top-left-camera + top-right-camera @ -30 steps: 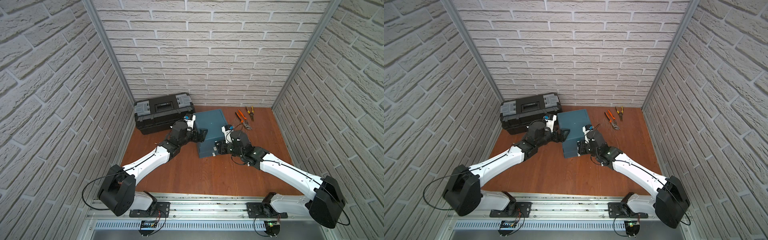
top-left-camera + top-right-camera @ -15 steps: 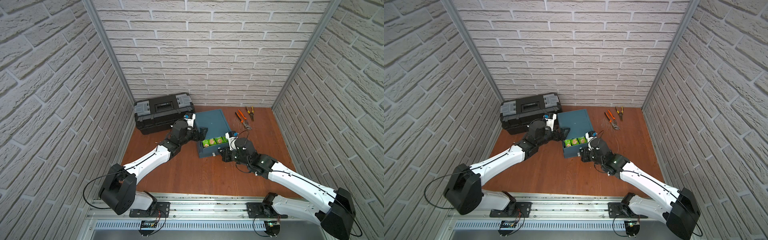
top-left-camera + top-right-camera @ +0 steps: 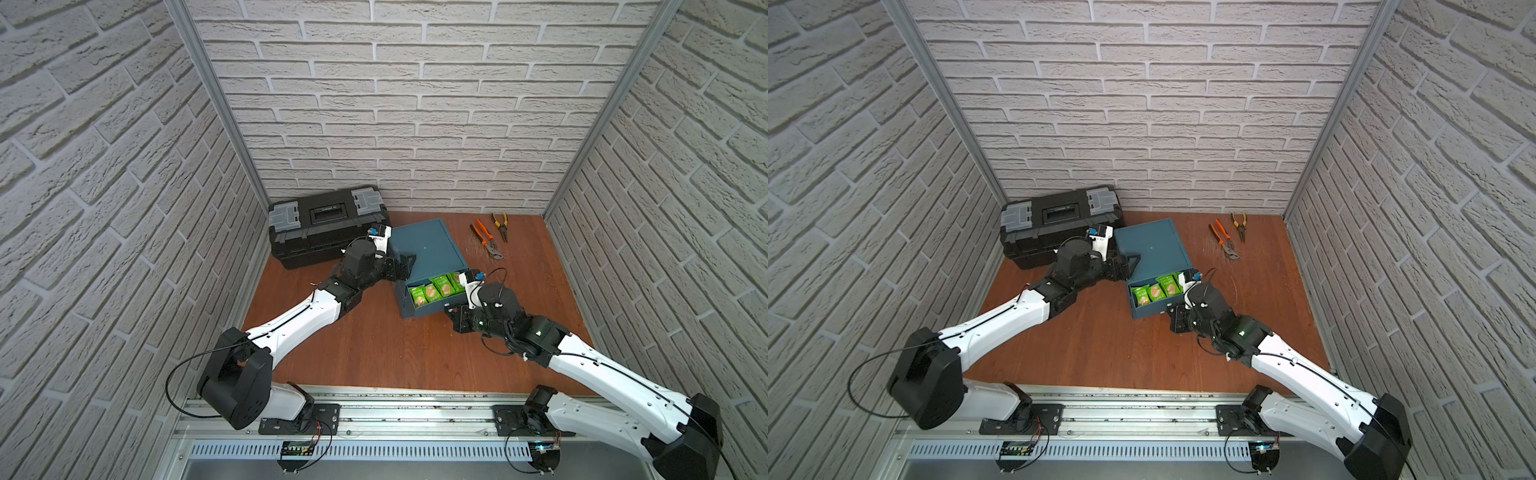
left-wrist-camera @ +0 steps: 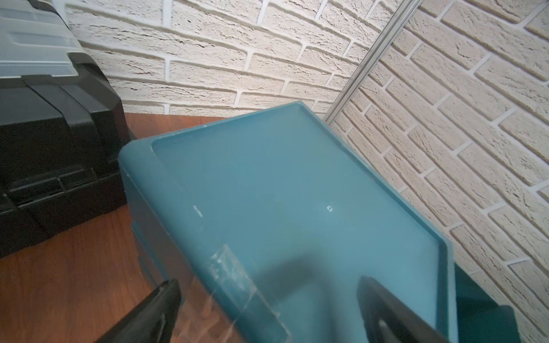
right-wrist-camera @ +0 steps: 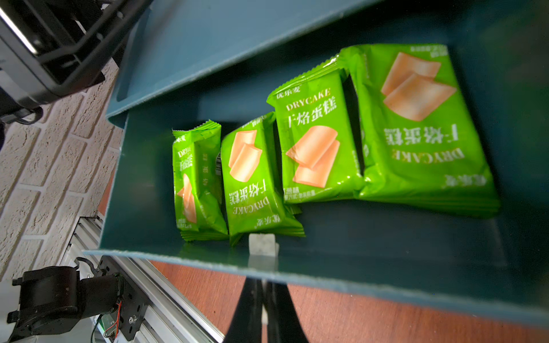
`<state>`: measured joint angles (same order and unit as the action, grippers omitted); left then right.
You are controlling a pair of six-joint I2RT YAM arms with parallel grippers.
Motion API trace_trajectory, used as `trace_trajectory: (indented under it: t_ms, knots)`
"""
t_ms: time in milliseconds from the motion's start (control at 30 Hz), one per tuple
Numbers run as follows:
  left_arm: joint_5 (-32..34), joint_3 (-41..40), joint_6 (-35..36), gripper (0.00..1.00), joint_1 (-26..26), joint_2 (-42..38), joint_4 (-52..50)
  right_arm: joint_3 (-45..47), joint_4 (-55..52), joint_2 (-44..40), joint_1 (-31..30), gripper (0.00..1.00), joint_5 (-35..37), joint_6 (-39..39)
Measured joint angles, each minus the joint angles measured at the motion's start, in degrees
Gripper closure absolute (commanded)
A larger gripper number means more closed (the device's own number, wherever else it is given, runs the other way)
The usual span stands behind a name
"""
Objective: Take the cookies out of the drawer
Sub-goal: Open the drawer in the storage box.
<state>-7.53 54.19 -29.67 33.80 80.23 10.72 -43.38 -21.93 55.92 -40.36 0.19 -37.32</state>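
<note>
A teal box (image 3: 428, 245) (image 3: 1152, 245) (image 4: 297, 193) stands at the back of the wooden floor, with its drawer (image 3: 428, 308) (image 3: 1154, 309) (image 5: 386, 279) pulled partly out towards the front. Several bright green cookies (image 3: 436, 289) (image 3: 1156, 291) (image 5: 312, 148) lie in a row inside it. My right gripper (image 3: 449, 310) (image 3: 1170, 310) (image 5: 263, 292) is at the drawer's front wall, shut on a thin white pull tab. My left gripper (image 3: 409, 264) (image 3: 1129, 264) (image 4: 267, 283) is open and straddles the box's left edge, one finger over the top and one beside the side wall.
A black toolbox (image 3: 328, 226) (image 3: 1059, 220) (image 4: 44, 148) stands just left of the box, against the back wall. Orange-handled pliers (image 3: 484, 241) (image 3: 1223, 241) and yellow-handled pliers (image 3: 500, 224) (image 3: 1239, 224) lie at the back right. Brick walls close three sides; a metal rail (image 3: 395, 411) runs along the front.
My right gripper has drawn back towards the front and the drawer has slid out with it, bringing the green cookies into view. The left arm has stayed on the box.
</note>
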Motion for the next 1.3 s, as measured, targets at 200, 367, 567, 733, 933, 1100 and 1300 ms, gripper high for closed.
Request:
trace_trajectory:
  t_ms: [200,367,567,733,933,1100,1300]
  knots:
    - [0.02,0.31,0.04,0.01,0.00,-0.02,-1.16,-0.02,-2.23,-0.44,-0.11,0.58,-0.09,0.66]
    - [0.48,2.03,0.70,0.01,0.00,-0.90,-3.96,-2.12,-8.41,-0.57,-0.15,0.46,0.22,0.94]
    - [2.40,4.52,2.16,0.02,-0.04,-5.38,-8.72,-7.17,-17.57,-3.30,-0.20,0.44,3.15,1.14]
    - [4.46,7.74,3.56,0.01,-0.37,-10.62,-14.27,-13.29,-26.91,-6.75,-0.48,0.45,8.31,1.75]
    - [6.88,9.86,4.20,0.01,-0.72,-15.65,-20.31,-27.10,-35.17,-3.58,-0.61,0.44,13.18,6.12]
    - [7.63,12.11,5.49,0.01,-1.53,-13.70,-23.82,-40.44,-37.05,10.21,-0.74,0.45,12.87,11.17]
    - [7.02,14.12,6.51,0.02,-6.16,-7.43,-22.56,-40.28,-37.00,20.72,-0.74,0.45,13.68,15.06]
